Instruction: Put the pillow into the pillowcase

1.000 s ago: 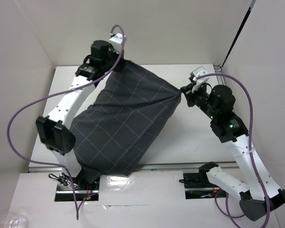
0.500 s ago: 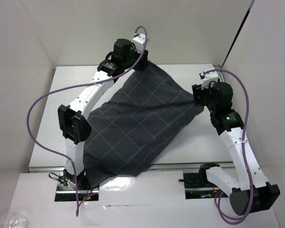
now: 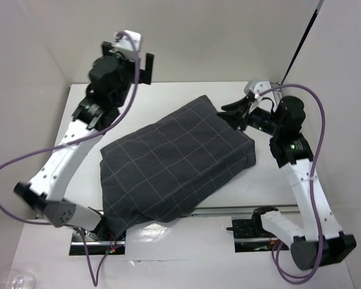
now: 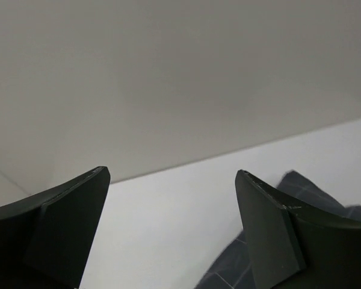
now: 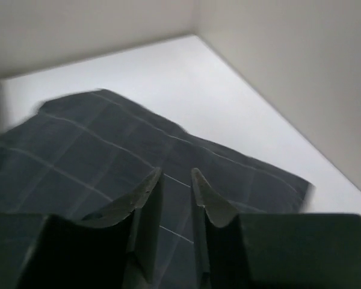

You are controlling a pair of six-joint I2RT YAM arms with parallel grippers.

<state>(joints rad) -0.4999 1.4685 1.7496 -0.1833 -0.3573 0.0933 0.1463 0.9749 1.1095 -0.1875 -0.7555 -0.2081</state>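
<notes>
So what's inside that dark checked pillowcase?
The pillowcase looks flat, as if empty, lying on the table. Nothing seems to fill it; no white pillow shows anywhere.

The big dark grey cloth pillowcase (image 3: 177, 165) has thin pale lines that make squares all over it. It lies on the white counter (image 3: 259, 180). It looks flat and empty, with soft wrinkles on top. From above it lies slanted, with its long way running from 7 o'clock up to 1 o'clock. Its far corner points to 1 o'clock. Its low end at 7 o'clock hangs a little over the near edge of the counter. The pillow itself is out of sight.
</notes>
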